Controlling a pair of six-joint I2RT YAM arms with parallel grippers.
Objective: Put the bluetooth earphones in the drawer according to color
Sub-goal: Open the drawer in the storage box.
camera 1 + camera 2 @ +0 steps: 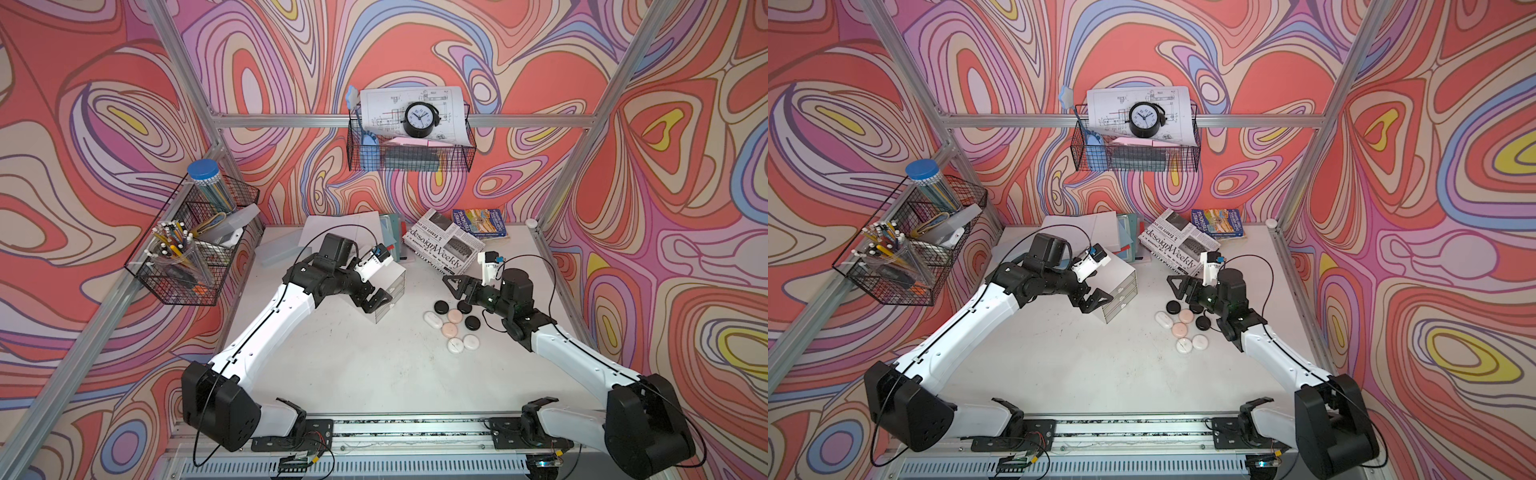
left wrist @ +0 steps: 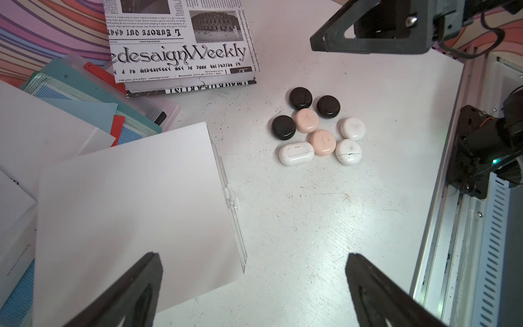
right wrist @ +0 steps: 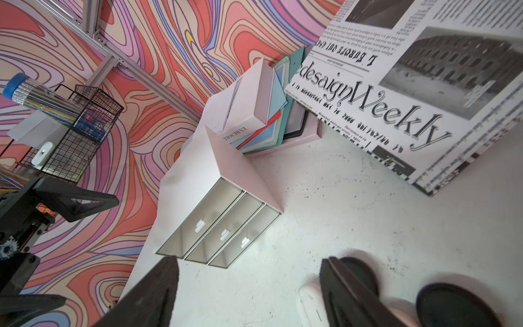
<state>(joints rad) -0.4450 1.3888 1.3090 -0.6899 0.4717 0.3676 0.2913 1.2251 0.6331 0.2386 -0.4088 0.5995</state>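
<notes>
Eight earphone cases (image 2: pixel 307 120) lie bunched, touching, on the worktop (image 2: pixel 311 226) near the shut drawer unit (image 3: pixel 198 170); right gripper (image 1: pixel 457 289) and left gripper (image 1: pixel 377 300) jaws wide, empty, so the packed cluster risks nudging neighbours or pinching two colours.

In a top view the left arm (image 1: pixel 266 328) slants from its base at 7 o'clock toward 1 o'clock. It folds at the elbow, and its wrist angles down toward 4 o'clock. The left gripper (image 1: pixel 376 300) hangs at the end with its jaws spread wide and nothing between them. The right arm (image 1: pixel 582 361) slants from 5 o'clock toward 10 o'clock, its wrist bent so the tool points to 9 o'clock. In its wrist view the right gripper (image 3: pixel 249 262) shows two black fingers (image 3: pixel 158 288) well apart, gripping nothing.
</notes>
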